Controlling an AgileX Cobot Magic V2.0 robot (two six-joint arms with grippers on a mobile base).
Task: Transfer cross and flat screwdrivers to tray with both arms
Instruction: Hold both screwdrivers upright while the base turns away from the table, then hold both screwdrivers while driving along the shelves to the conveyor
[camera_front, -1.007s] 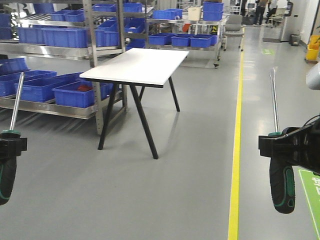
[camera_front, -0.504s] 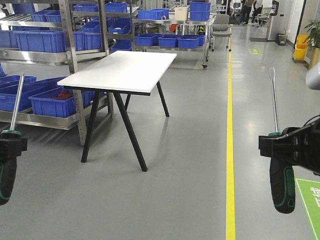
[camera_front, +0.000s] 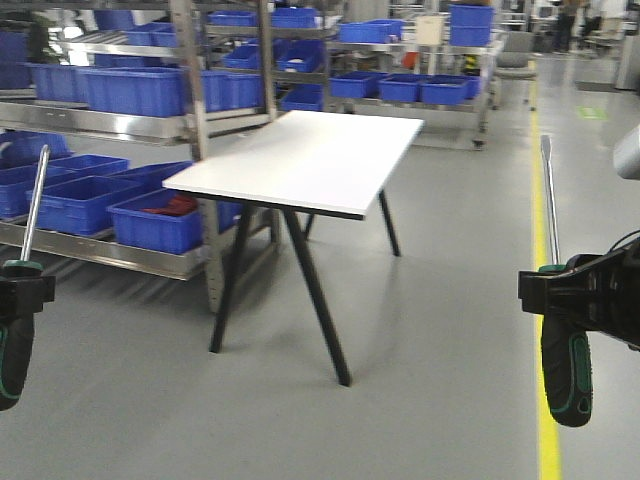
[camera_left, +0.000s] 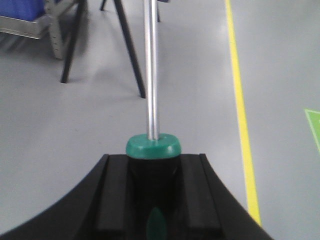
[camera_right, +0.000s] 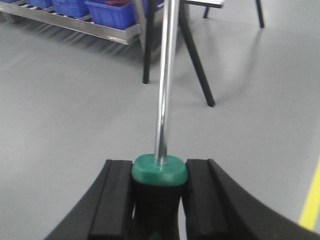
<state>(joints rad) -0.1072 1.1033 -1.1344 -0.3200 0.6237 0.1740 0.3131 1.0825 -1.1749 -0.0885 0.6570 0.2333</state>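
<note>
Two screwdrivers with black-and-green handles stand upright, one in each gripper. My left gripper is shut on the left screwdriver just below its green collar, and the steel shaft points up. My right gripper is shut on the right screwdriver in the same way, with its green collar between the fingers and its handle hanging below. Both are carried in the air above the grey floor. The tray is out of view.
A white table on black splayed legs stands ahead, centre-left. Behind and left of it run steel racks with blue bins. A yellow floor line runs along the right side. A cart with blue bins stands far back.
The whole scene has shifted: the table and racks now sit further right and closer in view. Both grippers keep the same hold on their screwdrivers.
</note>
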